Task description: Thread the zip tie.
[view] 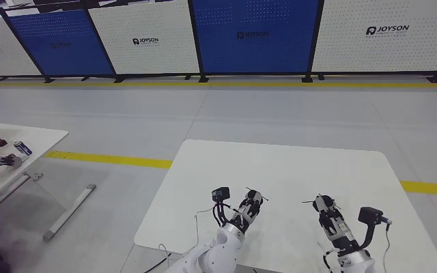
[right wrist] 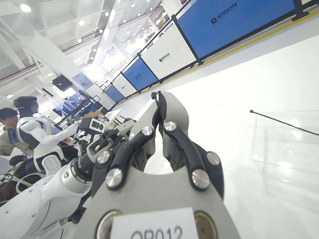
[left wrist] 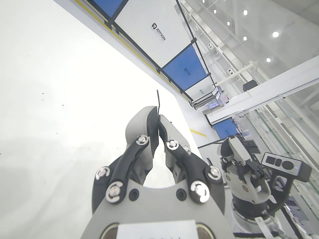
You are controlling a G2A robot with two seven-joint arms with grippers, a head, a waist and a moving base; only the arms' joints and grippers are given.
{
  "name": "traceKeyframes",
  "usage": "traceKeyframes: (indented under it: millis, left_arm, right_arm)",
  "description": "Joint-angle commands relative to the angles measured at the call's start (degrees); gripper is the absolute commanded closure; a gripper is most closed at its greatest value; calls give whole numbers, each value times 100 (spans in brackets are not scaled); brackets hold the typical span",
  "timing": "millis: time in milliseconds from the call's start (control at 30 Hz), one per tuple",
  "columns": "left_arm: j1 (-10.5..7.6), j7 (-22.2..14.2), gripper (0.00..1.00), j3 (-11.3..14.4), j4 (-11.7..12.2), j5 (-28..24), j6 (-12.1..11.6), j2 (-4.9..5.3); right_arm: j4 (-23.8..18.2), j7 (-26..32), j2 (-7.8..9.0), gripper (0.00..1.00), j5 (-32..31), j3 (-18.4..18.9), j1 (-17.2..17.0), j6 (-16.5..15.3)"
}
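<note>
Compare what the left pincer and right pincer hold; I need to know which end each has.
The left pincer grips a thin flat zip tie tail; the right pincer grips a blocky zip tie head. The tail pokes well past the left pincer's tips; the head barely clears the right pincer's. Both are shut, apart over the white table.

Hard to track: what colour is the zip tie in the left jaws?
Black zip tie; best in left wrist view.
</note>
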Motion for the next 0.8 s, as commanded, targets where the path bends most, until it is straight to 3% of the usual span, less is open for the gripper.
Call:
traceKeyframes:
  millis: [0,100,200,267,467,767]
  left_arm:
    - [0,0,100,0,0,0,0,0]
    - [0,0,100,0,0,0,0,0]
    - [0,0,100,0,0,0,0,0]
    - [0,0,100,0,0,0,0,0]
    - [0,0,100,0,0,0,0,0]
    - [0,0,100,0,0,0,0,0]
  right_arm:
    - [0,0,0,100,0,0,0,0]
    - [25,-22,-14,100,65,-18,13,8]
    - [162,-626,-72,100,76,-97,8,-6]
    - [314,-963,-122,100,127,-245,-1,-109]
    - [690,-1864,-288,100,-372,-808,161,136]
    - [708,-1895,-298,100,-386,-830,182,136]
